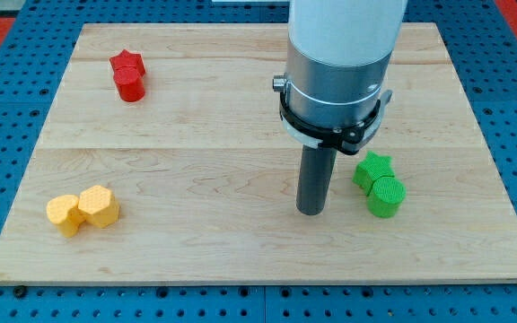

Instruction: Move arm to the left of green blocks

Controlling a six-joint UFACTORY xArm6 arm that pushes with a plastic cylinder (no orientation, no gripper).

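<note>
Two green blocks sit together at the view's right: a green star (372, 170) and, just below it and touching, a green round block (386, 196). My tip (311, 212) rests on the wooden board (240, 117), to the left of both green blocks, with a clear gap to the round one. The rod hangs from the large grey and white arm body above.
A red star block (128, 75) stands at the view's upper left. Two yellow blocks lie touching at the lower left: one (64, 214) on the left, the other (100, 206) on the right. Blue pegboard (7, 117) surrounds the board.
</note>
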